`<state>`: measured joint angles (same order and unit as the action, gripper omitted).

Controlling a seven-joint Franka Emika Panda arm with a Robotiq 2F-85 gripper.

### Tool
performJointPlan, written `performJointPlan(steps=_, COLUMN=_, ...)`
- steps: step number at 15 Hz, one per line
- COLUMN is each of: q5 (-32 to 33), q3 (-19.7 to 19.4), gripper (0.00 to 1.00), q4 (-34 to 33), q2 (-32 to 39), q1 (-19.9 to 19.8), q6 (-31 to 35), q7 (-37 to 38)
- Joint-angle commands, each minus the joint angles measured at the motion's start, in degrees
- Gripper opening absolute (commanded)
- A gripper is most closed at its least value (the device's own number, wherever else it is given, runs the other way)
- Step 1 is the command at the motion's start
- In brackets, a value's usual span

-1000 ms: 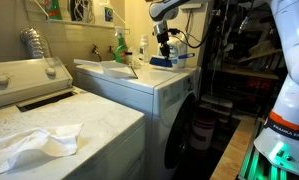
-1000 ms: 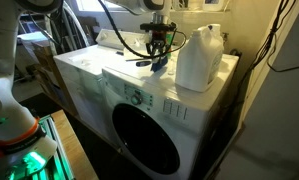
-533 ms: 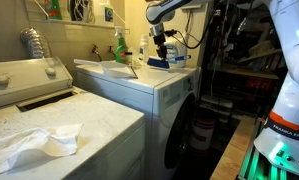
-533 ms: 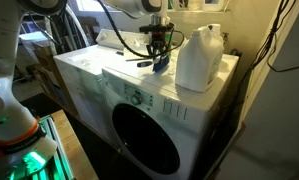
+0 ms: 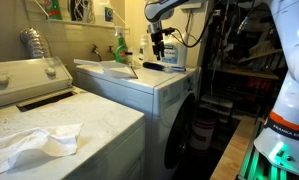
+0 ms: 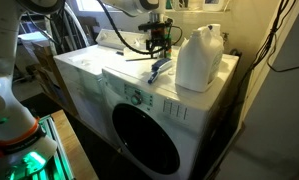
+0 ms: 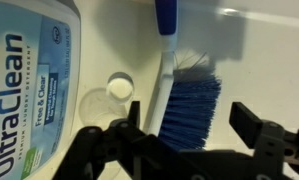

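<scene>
A scrubbing brush [image 7: 189, 105] with blue bristles and a white handle lies on the white top of the front-loading washer [image 6: 99, 70]. My gripper [image 7: 189, 125] hovers just above its bristle end, open, with one finger on each side of the head and not touching it. In both exterior views the gripper [image 6: 159, 42] [image 5: 159, 45] points straight down over the brush [image 6: 157, 68] [image 5: 152, 67]. A white UltraClean detergent jug [image 7: 29, 80] [image 6: 199, 58] stands right beside it, with a small clear cap [image 7: 104, 100] lying between jug and brush.
Spray bottles [image 5: 119, 47] stand at the back of the washer top. A crumpled white cloth [image 5: 34, 143] lies on the nearer top-loading machine [image 5: 89, 120]. The round washer door [image 6: 144, 140] faces outward. Shelves and clutter stand behind the arm.
The jaws have gone from shut on the brush to open. The brush has dropped flat onto the washer top, and the gripper has lifted slightly above it.
</scene>
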<state>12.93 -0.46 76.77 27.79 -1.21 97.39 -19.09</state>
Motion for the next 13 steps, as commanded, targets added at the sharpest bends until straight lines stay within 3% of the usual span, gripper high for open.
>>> performJointPlan(steps=1, q5=-0.67, q3=0.85, gripper=1.00, q4=3.05, q2=-3.76, q1=0.67, q6=-0.69, q7=1.33)
performJointPlan(steps=5, q5=-3.28, q3=1.41, gripper=1.00, q4=6.64, q2=-8.94, q1=1.15, q6=-5.35, q7=4.90)
performJointPlan(steps=8, q5=-6.44, q3=2.02, gripper=1.00, q4=12.08, q2=-14.25, q1=0.32, q6=-3.55, q7=3.15)
performJointPlan(steps=9, q5=-4.20, q3=1.54, gripper=1.00, q4=4.99, q2=-8.76, q1=1.34, q6=-5.57, q7=3.67)
performJointPlan(steps=13, q5=-4.39, q3=1.57, gripper=1.00, q4=5.37, q2=-9.49, q1=1.41, q6=-5.56, q7=3.65)
